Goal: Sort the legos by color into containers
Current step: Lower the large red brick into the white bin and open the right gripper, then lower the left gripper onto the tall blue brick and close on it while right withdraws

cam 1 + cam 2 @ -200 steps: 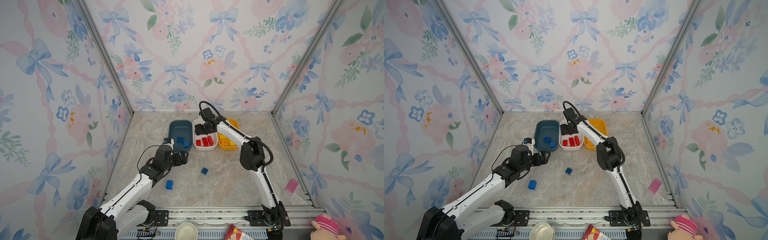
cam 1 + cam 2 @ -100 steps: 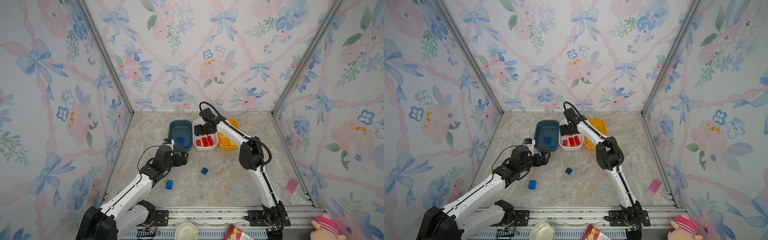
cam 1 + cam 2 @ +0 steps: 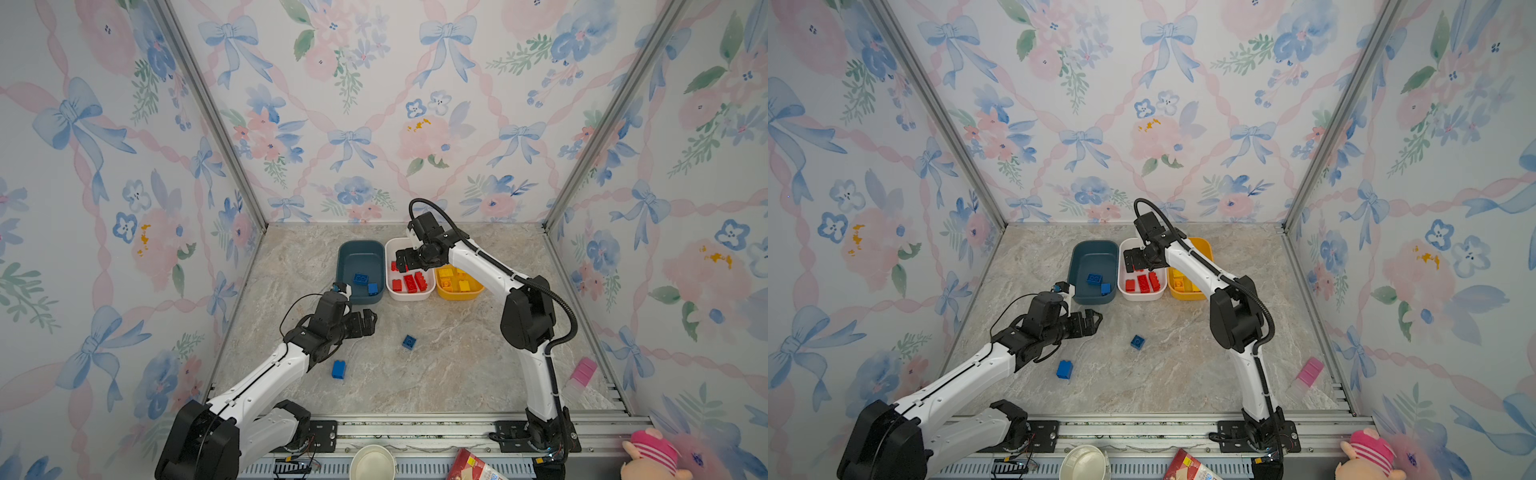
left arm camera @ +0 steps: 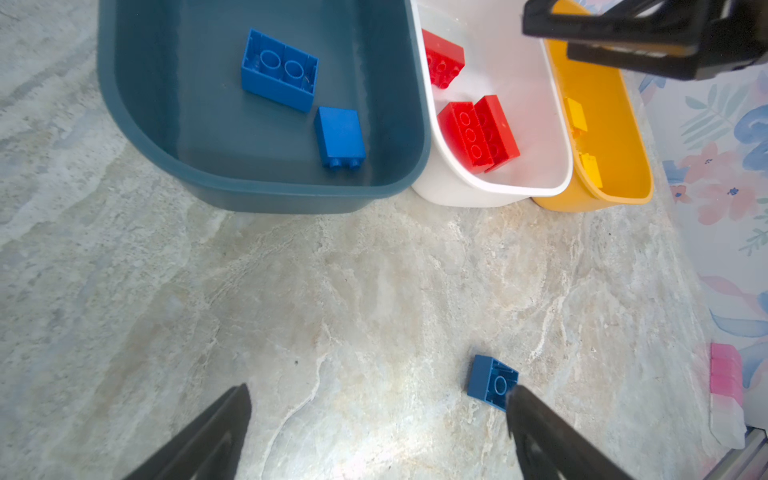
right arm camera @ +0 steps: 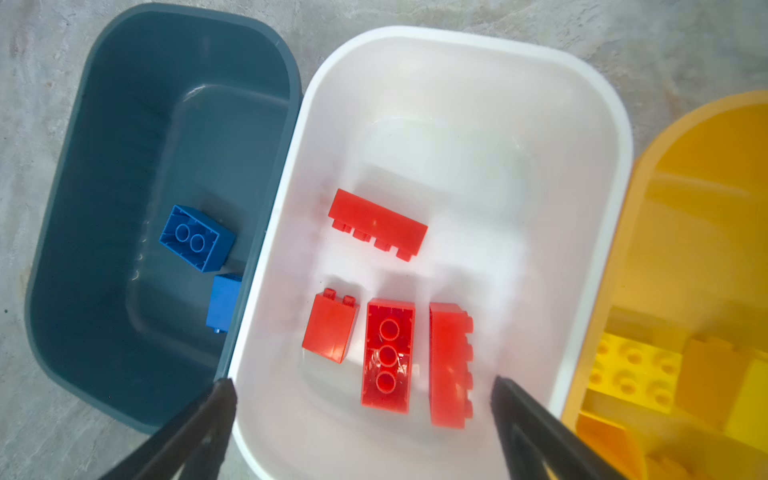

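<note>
Legos [image 5: 388, 353], red, in white tub [image 5: 415, 32] under wide right claw [image 5: 362, 385]; blue lego [image 4: 492, 382] near wide left claw [image 4: 379, 391].

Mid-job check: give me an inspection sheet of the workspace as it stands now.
Surface: marbled tabletop; loose blue brick mid-table, second loose blue brick near the left arm.
Job's things: dark blue tub holds two blue bricks; white tub four red bricks; yellow tub yellow bricks, count unclear.
Clutter: pink-capped item at the right edge; paper cup, red packet, plush toy beyond the front rail.
Grippers: left gripper jaws open, empty, above bare table; right gripper jaws open, empty, over the white tub.
Cables: thin black cable on the left arm; ribbed hose on the right arm.
Surroundings: floral wallpaper walls.
</note>
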